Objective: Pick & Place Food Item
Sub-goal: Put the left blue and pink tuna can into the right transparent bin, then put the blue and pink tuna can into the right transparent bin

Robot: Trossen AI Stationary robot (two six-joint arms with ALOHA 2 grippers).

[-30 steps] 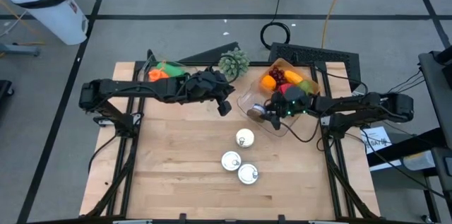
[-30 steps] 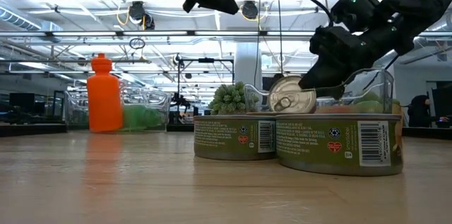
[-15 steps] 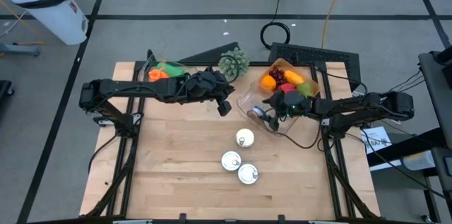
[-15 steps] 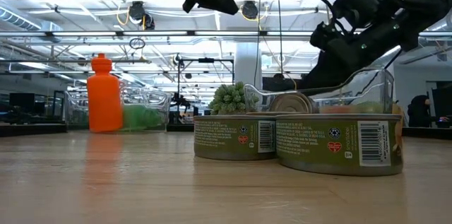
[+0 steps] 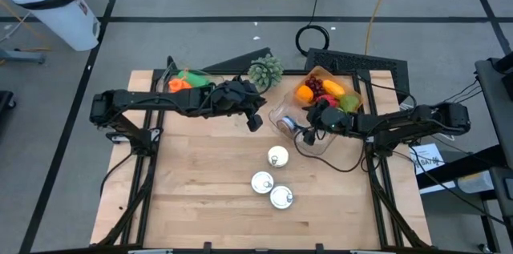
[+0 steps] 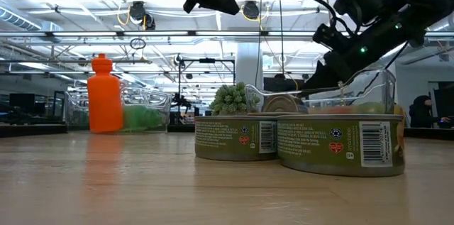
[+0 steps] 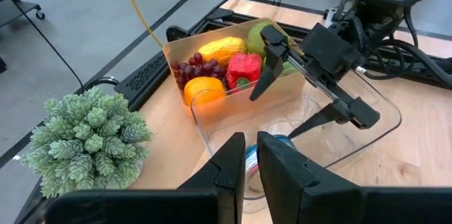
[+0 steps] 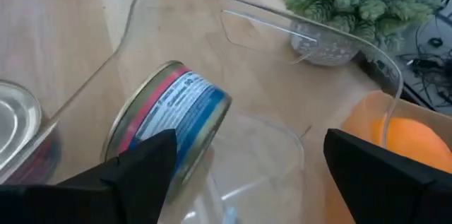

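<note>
- The right pincer (image 5: 309, 130) has let go of the can (image 5: 289, 125) it gripped a second ago; its fingers now stand wide apart, just right of the can.
- The can lies on its side inside the clear bin (image 5: 280, 110), toward the bin's left end. Earlier it was held up, lid showing in the low view; now only its top edge shows there behind the two near cans (image 6: 298, 142).
- The right arm has drawn back a little to the right, over the bin.
- The left pincer (image 5: 255, 120) has not moved: closed on nothing, it hangs above the surface (image 5: 200, 198) left of the bin.
- The tray (image 5: 350, 86) of fruit on the far right, the plant (image 5: 264, 71) and the three upright cans (image 5: 271, 179) mid-surface stay as they were.
</note>
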